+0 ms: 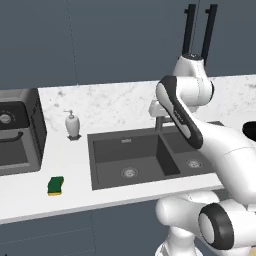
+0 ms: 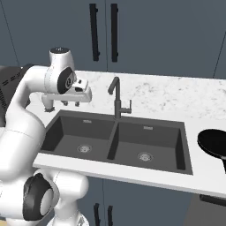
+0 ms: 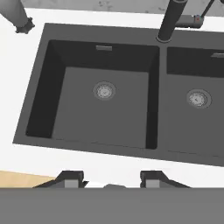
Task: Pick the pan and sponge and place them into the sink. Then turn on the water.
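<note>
The dark grey double-basin sink (image 1: pixel 107 150) (image 2: pixel 70 128) (image 3: pixel 78 109) lies in the white counter, both basins bare down to their steel drains. Its tall dark faucet (image 2: pixel 115 99) (image 3: pixel 173 19) stands behind the divider; water is out of view. My gripper (image 2: pixel 57 104) (image 3: pixel 111 178) hangs open above the left basin's front rim, holding nothing. On the counter left of the sink sits the green-and-yellow sponge (image 1: pixel 56 185). The black pan (image 2: pixel 214 143) (image 1: pixel 249 129) rests on the counter right of the sink, cut off by the frame edge.
A white soap dispenser (image 1: pixel 73 125) (image 3: pixel 17 15) stands at the sink's back left corner. A black appliance (image 1: pixel 15 135) occupies the counter's far left. Dark cabinets with long black handles (image 2: pixel 93 31) rise behind the marble backsplash.
</note>
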Robot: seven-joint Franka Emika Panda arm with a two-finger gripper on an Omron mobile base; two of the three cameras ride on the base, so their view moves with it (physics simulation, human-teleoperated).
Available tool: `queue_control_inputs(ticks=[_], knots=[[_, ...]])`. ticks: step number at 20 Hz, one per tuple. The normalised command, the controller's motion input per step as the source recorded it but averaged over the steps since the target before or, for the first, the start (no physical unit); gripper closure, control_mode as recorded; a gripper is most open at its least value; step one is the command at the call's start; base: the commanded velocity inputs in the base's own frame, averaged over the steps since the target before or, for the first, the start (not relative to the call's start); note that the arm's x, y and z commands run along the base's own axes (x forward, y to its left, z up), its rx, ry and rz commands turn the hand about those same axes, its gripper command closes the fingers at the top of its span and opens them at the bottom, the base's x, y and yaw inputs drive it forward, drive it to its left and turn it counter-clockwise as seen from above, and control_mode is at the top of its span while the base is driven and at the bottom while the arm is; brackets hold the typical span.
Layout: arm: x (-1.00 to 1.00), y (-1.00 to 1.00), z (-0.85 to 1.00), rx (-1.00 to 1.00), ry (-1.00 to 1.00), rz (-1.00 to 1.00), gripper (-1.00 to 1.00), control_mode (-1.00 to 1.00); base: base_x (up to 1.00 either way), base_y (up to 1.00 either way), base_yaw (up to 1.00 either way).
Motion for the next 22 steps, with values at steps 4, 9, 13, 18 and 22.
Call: queue_control_inputs(ticks=[4,9,13,18,22], knots=[[-0.56,0.0,-0.07,0.01,0.0,0.0,-1.0,-1.0,0.0,0.0,0.0],[-0.94,0.71,-0.28,-0.01,-0.01,0.02,-1.0,-1.0,0.0,0.0,0.0],[-0.15,1.0,-0.16,-0.06,0.0,-0.01,-1.0,-1.0,0.0,0.0,0.0],[0.16,1.0,-0.14,-0.01,0.04,-0.08,-1.0,-1.0,0.0,0.0,0.0],[0.19,1.0,-0.15,0.03,0.11,-0.13,-1.0,-1.0,0.0,0.0,0.0]])
